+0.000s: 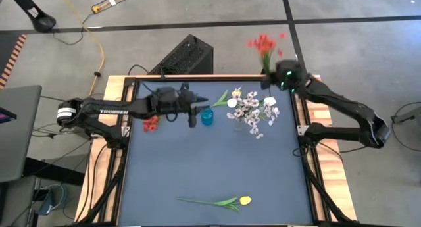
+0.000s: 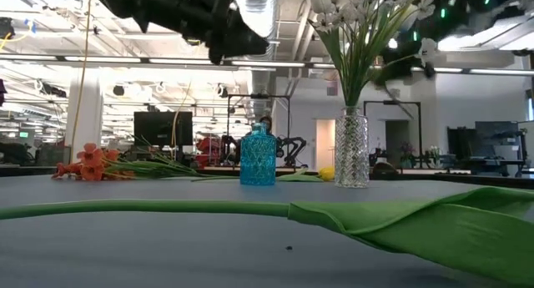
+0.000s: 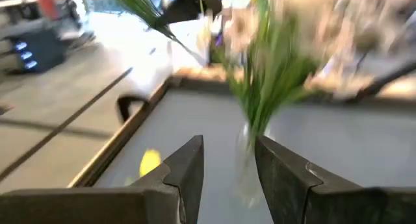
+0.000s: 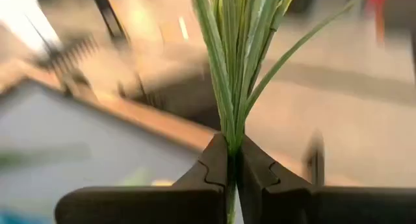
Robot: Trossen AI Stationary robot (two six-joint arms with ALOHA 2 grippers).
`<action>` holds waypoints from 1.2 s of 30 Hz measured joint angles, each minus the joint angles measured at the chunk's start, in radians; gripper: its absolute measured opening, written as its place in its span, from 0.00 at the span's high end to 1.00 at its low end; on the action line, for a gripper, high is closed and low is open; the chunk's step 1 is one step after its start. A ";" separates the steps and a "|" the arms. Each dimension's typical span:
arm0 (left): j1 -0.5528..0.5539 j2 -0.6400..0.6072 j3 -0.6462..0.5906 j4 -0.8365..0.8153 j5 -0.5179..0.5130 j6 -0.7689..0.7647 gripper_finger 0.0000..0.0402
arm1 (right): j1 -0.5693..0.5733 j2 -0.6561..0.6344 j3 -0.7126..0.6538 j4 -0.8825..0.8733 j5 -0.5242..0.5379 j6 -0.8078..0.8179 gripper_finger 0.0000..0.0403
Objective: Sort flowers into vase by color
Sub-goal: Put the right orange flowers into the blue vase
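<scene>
Flowers are partly sorted: white ones [image 1: 252,110] fill the clear vase [image 2: 351,149], the right gripper [image 4: 233,160] pinches red flowers [image 1: 263,46] at the far right, the left gripper [image 3: 227,169], half open, hovers over the blue vase [image 1: 207,116], and a yellow tulip [image 1: 244,201] lies near.

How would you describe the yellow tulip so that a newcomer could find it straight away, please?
Start at the dark table and go to its near edge, far from the vases. The yellow tulip lies flat and alone there, the only yellow bloom lying loose at that edge.
</scene>
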 joint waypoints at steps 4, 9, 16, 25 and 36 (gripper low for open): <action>0.102 0.000 0.000 0.179 0.181 -0.074 0.69 | 0.008 -0.034 0.082 0.224 -0.036 -0.223 0.91; 0.200 0.004 0.071 0.244 0.282 -0.107 0.69 | 0.029 0.023 0.149 0.507 -0.319 -0.246 0.91; 0.280 0.044 0.265 0.126 0.446 -0.065 0.69 | 0.103 0.242 0.298 0.628 -0.482 -0.191 0.90; 0.308 0.064 0.391 -0.020 0.404 0.031 0.69 | 0.202 0.430 0.486 0.631 -0.536 -0.165 0.90; 0.293 0.098 0.390 0.003 0.382 0.036 0.69 | 0.277 0.532 0.554 0.655 -0.532 -0.196 0.90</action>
